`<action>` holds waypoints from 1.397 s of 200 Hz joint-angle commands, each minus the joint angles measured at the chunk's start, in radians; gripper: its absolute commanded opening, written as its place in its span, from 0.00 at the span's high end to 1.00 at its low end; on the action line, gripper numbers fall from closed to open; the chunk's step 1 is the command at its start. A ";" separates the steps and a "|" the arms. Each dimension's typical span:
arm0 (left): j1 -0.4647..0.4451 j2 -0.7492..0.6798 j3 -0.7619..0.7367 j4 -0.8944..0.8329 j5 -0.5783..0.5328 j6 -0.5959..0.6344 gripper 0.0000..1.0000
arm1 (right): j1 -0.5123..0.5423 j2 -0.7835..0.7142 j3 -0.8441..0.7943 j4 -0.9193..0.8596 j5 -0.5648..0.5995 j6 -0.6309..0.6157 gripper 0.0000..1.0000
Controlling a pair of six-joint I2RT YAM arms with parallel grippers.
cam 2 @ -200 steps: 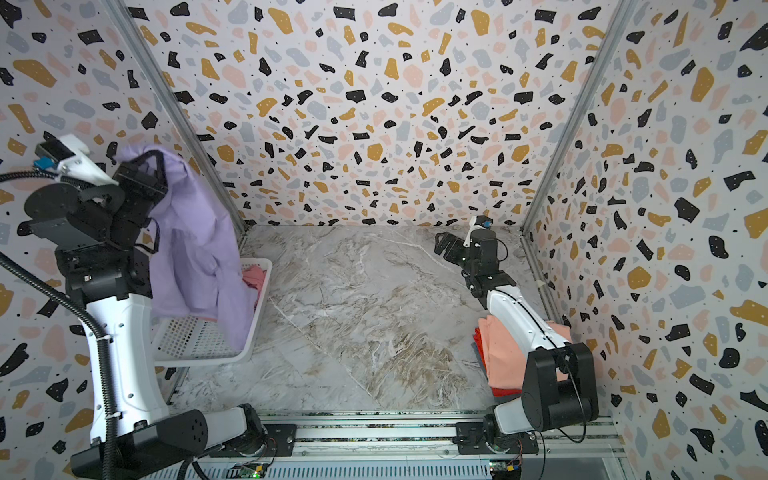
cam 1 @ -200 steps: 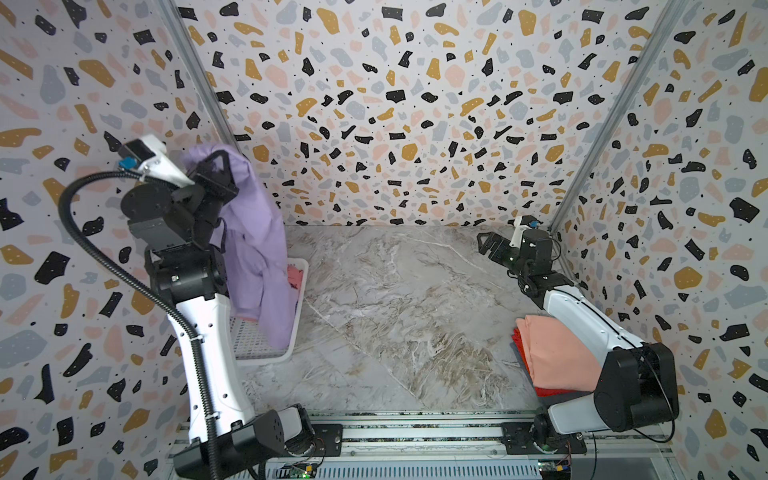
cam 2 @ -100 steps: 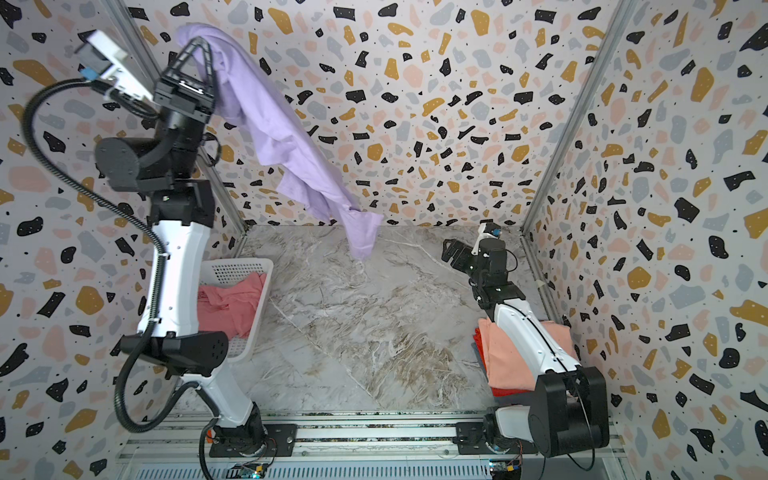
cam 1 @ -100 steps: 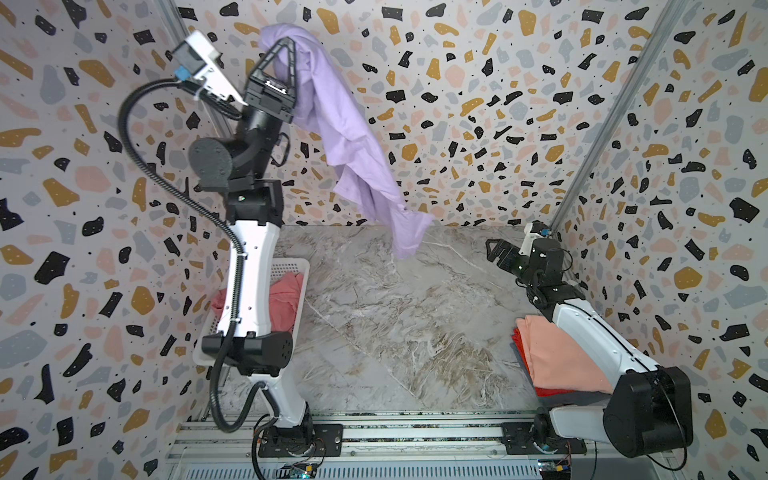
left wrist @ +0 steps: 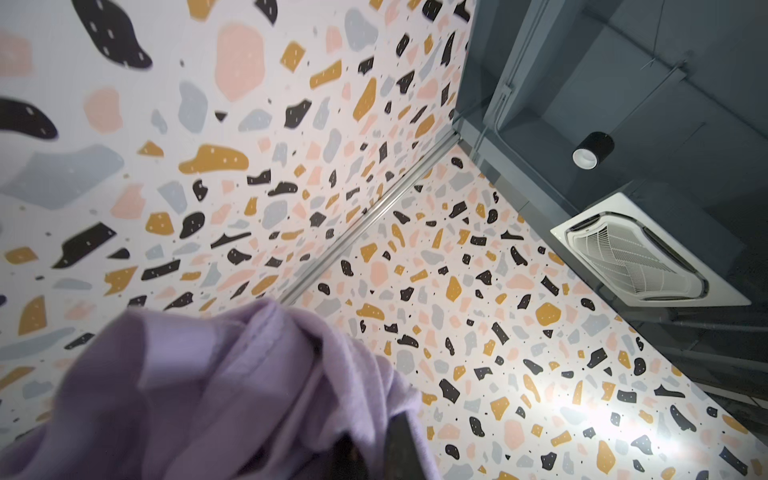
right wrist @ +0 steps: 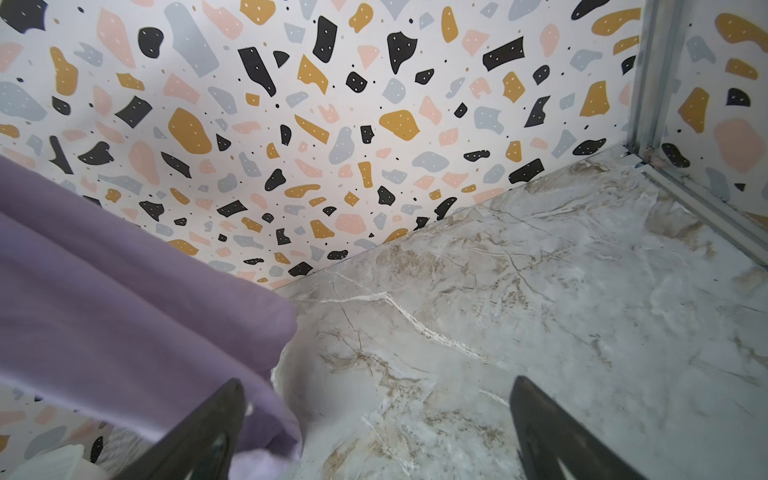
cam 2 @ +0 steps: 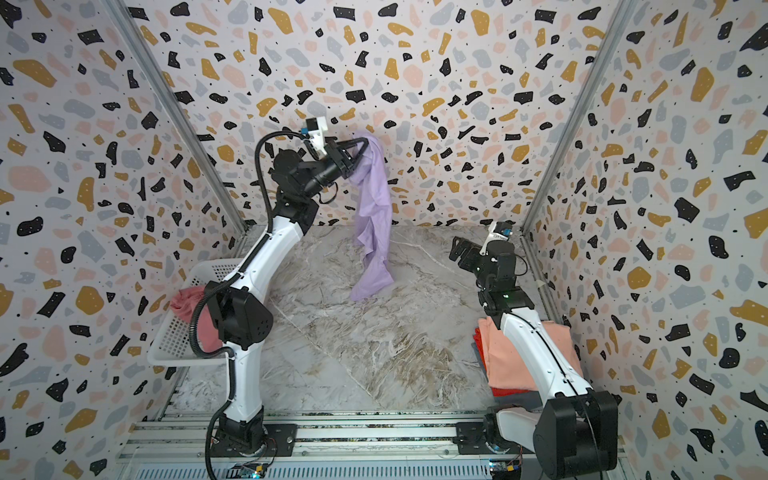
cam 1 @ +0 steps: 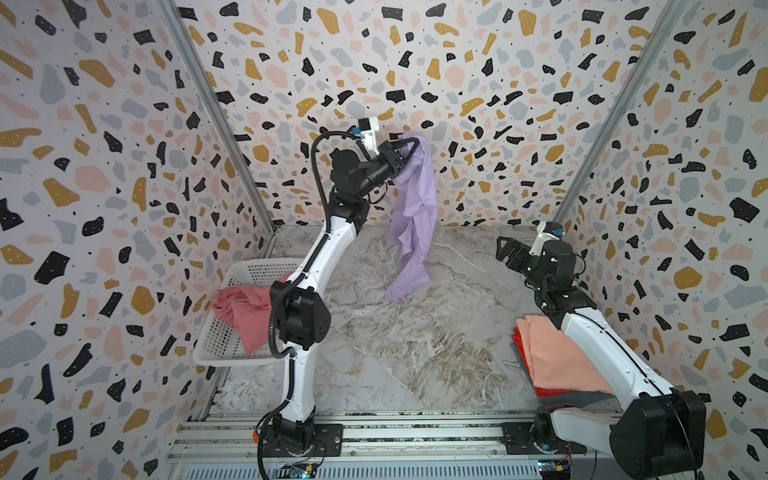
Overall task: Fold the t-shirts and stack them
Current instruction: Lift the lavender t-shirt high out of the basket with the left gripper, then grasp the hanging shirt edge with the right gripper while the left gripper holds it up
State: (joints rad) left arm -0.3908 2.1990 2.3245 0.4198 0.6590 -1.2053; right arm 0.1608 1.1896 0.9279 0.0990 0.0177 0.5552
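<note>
In both top views my left gripper (cam 1: pixel 409 143) (cam 2: pixel 365 143) is raised near the back wall, shut on the top of a lilac t-shirt (cam 1: pixel 415 216) (cam 2: pixel 376 216). The shirt hangs down and its lower end rests on the marble table (cam 1: pixel 415 353). In the left wrist view the lilac cloth (left wrist: pixel 208 395) is bunched over one dark finger (left wrist: pixel 401 446). My right gripper (cam 1: pixel 505 249) (cam 2: pixel 457 249) (right wrist: pixel 377 380) is open and empty, low over the table just right of the lilac t-shirt (right wrist: pixel 124 311). A folded peach t-shirt (cam 1: pixel 557 357) lies on a red t-shirt (cam 1: pixel 548 391) at front right.
A white perforated basket (cam 1: pixel 232 361) (cam 2: pixel 166 357) stands at the left wall with a rose pink t-shirt (cam 1: pixel 241 307) (cam 2: pixel 185 301) draped over its rim. My right arm (cam 1: pixel 602 345) lies across the peach and red stack. Terrazzo walls enclose three sides.
My left arm swung from high on the left to the back middle and came lower. The lilac t-shirt's lower end now touches the table. The right arm has barely moved.
</note>
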 commanded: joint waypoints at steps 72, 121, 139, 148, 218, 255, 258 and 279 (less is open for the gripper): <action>-0.007 -0.195 -0.008 0.176 0.013 0.007 1.00 | 0.060 -0.018 0.027 0.059 -0.260 -0.241 0.00; -0.007 -0.170 0.016 0.155 0.005 -0.044 1.00 | 0.253 0.029 0.100 -0.041 -0.306 -0.363 0.02; -0.007 -0.155 0.048 0.142 0.002 -0.053 1.00 | 0.319 0.043 0.101 -0.029 -0.281 -0.373 0.04; -0.007 -0.152 0.057 0.129 -0.002 -0.049 1.00 | 0.346 0.051 0.106 -0.023 -0.259 -0.376 0.05; -0.006 -0.164 0.091 0.039 -0.010 0.003 1.00 | 0.404 0.083 0.073 0.075 -0.286 -0.360 0.07; -0.004 -0.176 0.090 0.051 0.011 0.010 1.00 | 0.391 0.167 0.096 0.160 -0.154 -0.446 0.12; -0.004 -0.178 0.091 0.050 0.012 0.010 1.00 | 0.387 0.174 0.104 0.162 -0.144 -0.454 0.13; -0.004 -0.183 0.090 0.058 0.014 0.008 1.00 | 0.340 0.214 0.146 0.178 -0.117 -0.471 0.15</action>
State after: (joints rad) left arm -0.3965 2.0747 2.3703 0.4007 0.6540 -1.2121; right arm 0.5461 1.3869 1.0046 0.2169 -0.1696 0.1345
